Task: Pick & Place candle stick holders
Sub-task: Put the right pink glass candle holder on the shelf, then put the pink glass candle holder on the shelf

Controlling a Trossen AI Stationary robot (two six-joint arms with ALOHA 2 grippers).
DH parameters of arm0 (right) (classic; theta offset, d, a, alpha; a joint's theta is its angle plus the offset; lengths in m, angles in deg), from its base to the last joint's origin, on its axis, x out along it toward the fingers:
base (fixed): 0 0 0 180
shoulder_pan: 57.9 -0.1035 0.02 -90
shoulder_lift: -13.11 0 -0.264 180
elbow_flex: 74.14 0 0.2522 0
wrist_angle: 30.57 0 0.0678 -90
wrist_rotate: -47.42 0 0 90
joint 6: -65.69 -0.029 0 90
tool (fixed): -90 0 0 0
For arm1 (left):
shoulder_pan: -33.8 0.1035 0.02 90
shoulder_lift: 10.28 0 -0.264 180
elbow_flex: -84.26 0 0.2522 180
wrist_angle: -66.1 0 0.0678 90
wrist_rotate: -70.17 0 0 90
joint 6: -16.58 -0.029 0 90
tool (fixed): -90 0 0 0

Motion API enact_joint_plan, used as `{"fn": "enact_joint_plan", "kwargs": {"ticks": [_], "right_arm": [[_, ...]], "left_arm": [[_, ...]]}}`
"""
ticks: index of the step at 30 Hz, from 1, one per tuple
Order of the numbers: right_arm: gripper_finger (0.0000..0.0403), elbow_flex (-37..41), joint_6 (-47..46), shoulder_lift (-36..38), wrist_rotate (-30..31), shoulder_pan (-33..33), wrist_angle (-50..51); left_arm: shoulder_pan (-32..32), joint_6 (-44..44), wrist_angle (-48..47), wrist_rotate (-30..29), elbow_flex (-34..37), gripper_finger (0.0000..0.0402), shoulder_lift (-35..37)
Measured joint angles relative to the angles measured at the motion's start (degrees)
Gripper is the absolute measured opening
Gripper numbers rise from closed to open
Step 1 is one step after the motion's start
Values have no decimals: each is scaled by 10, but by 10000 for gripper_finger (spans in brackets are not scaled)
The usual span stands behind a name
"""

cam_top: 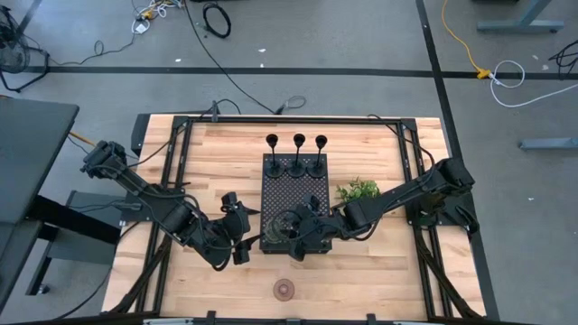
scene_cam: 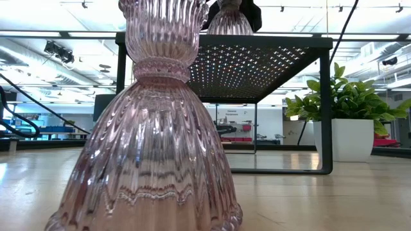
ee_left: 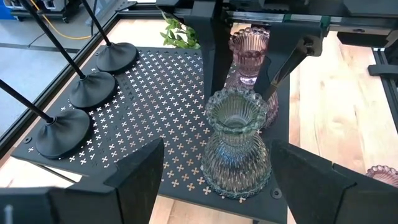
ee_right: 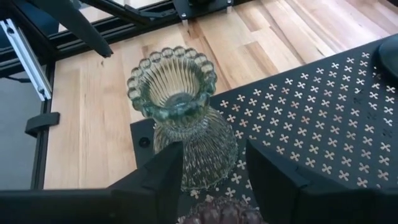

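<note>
In the high view a black tray (cam_top: 296, 200) sits mid-frame on the tabletop (cam_top: 379, 271), with three black holders (cam_top: 296, 153) in a row along its upper edge. Near the tray's lower edge stand a greenish glass holder (cam_top: 274, 233) and, just beside it, a pink one held at the right gripper (cam_top: 302, 226), whose arm reaches in from the right of the frame. The left wrist view shows the greenish holder (ee_left: 236, 144) upright at the tray's near corner and, behind it, the pink holder (ee_left: 250, 59) between the right gripper's dark fingers (ee_left: 283, 65), which close against its sides. In the right wrist view that gripper (ee_right: 214, 180) points down over the tray (ee_right: 323, 124), the pink rim just showing between its fingers and the greenish holder (ee_right: 180, 118) beyond. The left gripper (cam_top: 237, 236) hangs just left of the tray's lower left corner; in its own view its fingers (ee_left: 140, 177) are spread wide, either side of the greenish holder and apart from it. A second pink holder (cam_top: 284, 289) stands alone on the tabletop at lower centre, and it fills the left of the low view (scene_cam: 154, 141). A plant (cam_top: 358, 190) sits just right of the tray
</note>
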Motion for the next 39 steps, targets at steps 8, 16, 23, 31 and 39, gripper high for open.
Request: {"fn": "enact_joint_plan", "kwargs": {"ticks": [8,16,23,31,39], "right_arm": [[151,0,29,0,-4,0,-33],[148,0,42,20,-6,0,-17],[160,0,43,28,-30,0,-27],[162,0,46,33,-36,0,-31],[162,0,54,60,-36,0,-25]], "left_arm": [[0,0,0,0,0,295,0],[0,8,0,11,0,295,0],[0,8,0,11,0,295,0],[0,8,0,11,0,295,0],[0,8,0,11,0,295,0]]}}
